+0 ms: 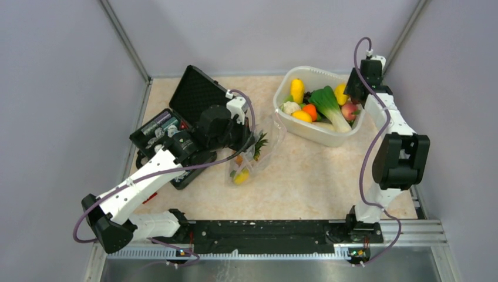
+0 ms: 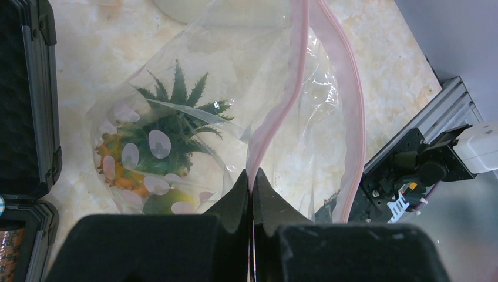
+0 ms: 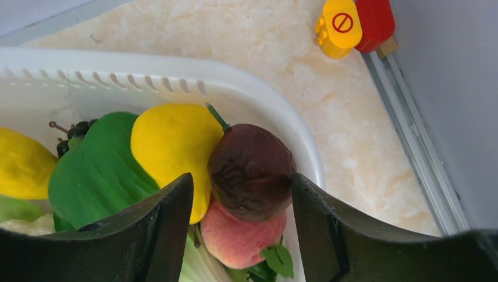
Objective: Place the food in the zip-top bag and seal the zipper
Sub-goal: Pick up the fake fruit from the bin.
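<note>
The zip-top bag (image 1: 256, 154) lies mid-table, and a pineapple (image 2: 164, 135) and a yellow fruit (image 2: 161, 202) show through it. My left gripper (image 2: 251, 176) is shut on one side of the pink zipper (image 2: 281, 106), holding the mouth up; the other pink side (image 2: 355, 117) hangs apart. More food fills the white tub (image 3: 235, 76): a dark plum (image 3: 251, 170), a peach (image 3: 244, 238), a yellow mango (image 3: 170, 147) and a green leafy stalk (image 3: 97, 170). My right gripper (image 3: 241, 188) is open over the tub's right end. Its jaws straddle the plum, the right finger close against it.
An open black case (image 1: 176, 129) holding small parts sits at the left, under my left arm. A yellow and red toy block (image 3: 346, 23) lies in the far right corner by the wall rail. A black mounting rail (image 1: 264, 232) runs along the near edge.
</note>
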`<state>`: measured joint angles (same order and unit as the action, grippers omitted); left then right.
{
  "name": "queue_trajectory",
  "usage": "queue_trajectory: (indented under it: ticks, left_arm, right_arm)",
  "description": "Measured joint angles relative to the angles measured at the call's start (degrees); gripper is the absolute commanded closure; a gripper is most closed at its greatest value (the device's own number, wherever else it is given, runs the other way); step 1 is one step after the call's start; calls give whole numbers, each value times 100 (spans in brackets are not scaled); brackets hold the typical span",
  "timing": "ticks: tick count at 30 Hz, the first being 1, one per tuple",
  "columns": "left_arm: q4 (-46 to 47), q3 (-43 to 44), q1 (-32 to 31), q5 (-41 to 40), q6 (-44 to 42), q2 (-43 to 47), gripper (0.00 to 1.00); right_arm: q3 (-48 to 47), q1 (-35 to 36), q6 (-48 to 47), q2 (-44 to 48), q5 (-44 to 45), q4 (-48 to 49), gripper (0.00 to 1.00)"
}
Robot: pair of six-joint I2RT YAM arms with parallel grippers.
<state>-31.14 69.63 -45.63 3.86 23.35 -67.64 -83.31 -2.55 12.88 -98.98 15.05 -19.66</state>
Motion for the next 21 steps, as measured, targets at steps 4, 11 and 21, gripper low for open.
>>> queue_trajectory:
  ticks: [4,11,21]
  left_arm:
    - [-2,0,0,7,-61,0,100]
    - [-4,0,0,28,-101,0,100]
    - [-52,0,0,81,-105,0,100]
  right_arm:
    - [-400,0,-247,-393,2,-166,42]
    - [-531,0,-476,-605,70,-299,42]
    - [-472,13,-555,-800,378,35,79]
